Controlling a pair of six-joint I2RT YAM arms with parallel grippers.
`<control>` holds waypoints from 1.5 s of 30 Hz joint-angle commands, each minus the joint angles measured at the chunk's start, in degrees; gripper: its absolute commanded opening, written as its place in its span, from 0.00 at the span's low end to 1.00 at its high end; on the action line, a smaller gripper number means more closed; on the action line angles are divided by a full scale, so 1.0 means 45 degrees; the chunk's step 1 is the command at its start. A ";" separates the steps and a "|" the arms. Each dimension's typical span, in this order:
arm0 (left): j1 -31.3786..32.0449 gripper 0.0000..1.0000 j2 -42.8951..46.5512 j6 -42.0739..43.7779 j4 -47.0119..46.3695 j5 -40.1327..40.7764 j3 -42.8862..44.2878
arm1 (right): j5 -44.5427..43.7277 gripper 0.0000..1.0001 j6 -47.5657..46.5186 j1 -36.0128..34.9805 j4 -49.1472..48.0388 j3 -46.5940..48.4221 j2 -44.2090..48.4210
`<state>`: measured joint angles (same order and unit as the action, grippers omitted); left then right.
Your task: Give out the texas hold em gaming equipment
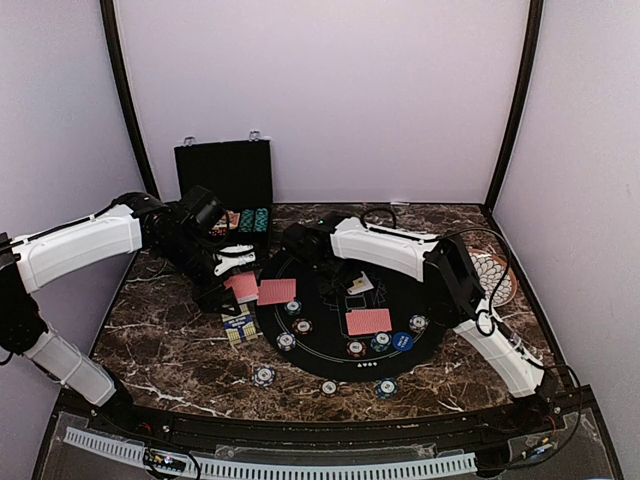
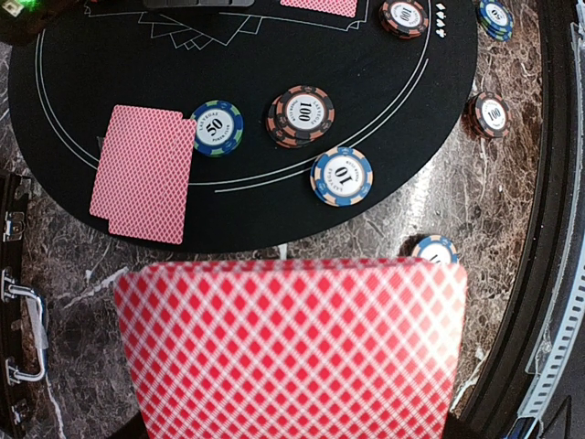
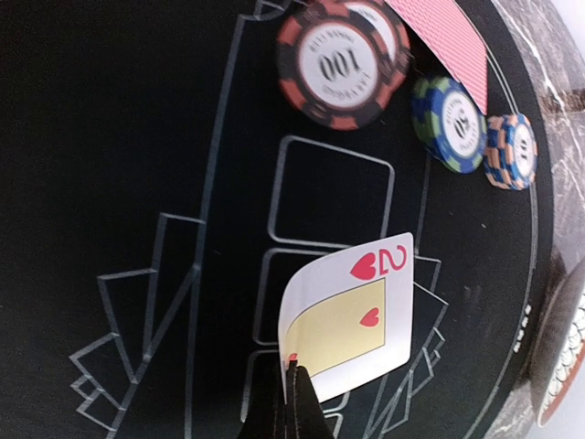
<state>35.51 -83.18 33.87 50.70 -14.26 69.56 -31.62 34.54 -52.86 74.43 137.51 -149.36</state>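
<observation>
My left gripper point(image 1: 236, 264) is shut on a red-backed card point(image 2: 292, 347) that fills the lower left wrist view and hides the fingers; it hangs over the marble by the left edge of the black mat point(image 1: 330, 365). My right gripper point(image 3: 297, 373) is shut on the corner of a two of hearts point(image 3: 352, 311), held face-up above the mat's middle point(image 1: 357, 284). Red-backed cards lie on the mat at the left point(image 1: 277, 291) and right point(image 1: 368, 321). Striped chips marked 50 point(image 2: 218, 127), 100 point(image 2: 302, 113) and 10 point(image 2: 341, 176) lie near the left card. A blue disc point(image 1: 402, 340) lies at the right.
A black hinged case point(image 1: 225, 180) stands open at the back left with chips inside. A white patterned plate point(image 1: 494, 277) sits at the right behind the right arm. A small blue and yellow box point(image 1: 240, 326) lies left of the mat. Loose chips point(image 1: 263, 376) lie on the marble in front.
</observation>
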 commanded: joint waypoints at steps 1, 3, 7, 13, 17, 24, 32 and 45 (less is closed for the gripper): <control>-0.0019 0.00 0.0364 0.0132 0.0189 -0.0148 0.0167 | 0.0960 0.00 -0.0071 0.0131 -0.1436 0.0408 -0.0010; -0.0019 0.00 0.0359 0.0104 0.0193 -0.0160 0.0167 | 0.1117 0.01 -0.0059 0.0173 -0.1861 0.0399 0.0025; -0.0020 0.00 0.0344 0.0111 0.0201 -0.0162 0.0167 | 0.1545 0.06 0.0088 0.0304 -0.2605 0.0370 -0.0039; -0.0019 0.00 0.0358 0.0106 0.0184 -0.0193 0.0150 | 0.2304 0.20 0.0514 0.0681 -0.3745 0.0178 -0.0033; -0.0019 0.00 0.0358 0.0130 0.0199 -0.0280 0.0138 | 0.3347 0.35 0.0853 0.0989 -0.4728 -0.0174 0.0140; -0.0022 0.00 0.0423 0.0212 0.0294 -0.0317 0.0094 | 0.5635 0.55 0.1467 0.1452 -0.7275 -0.1877 0.1293; -0.0019 0.00 0.0509 0.0301 0.0310 -0.0188 -0.0022 | 0.8605 0.60 0.1747 0.2414 -1.0382 -0.5510 0.3909; -0.0019 0.00 0.0418 0.0354 0.0290 -0.0163 -0.0010 | 1.1337 0.54 0.1659 0.3671 -1.3610 -1.2454 0.7526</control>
<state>35.51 -83.18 34.92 51.07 -14.28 69.56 14.90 42.33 -35.73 18.11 87.05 -118.30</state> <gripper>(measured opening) 0.679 0.572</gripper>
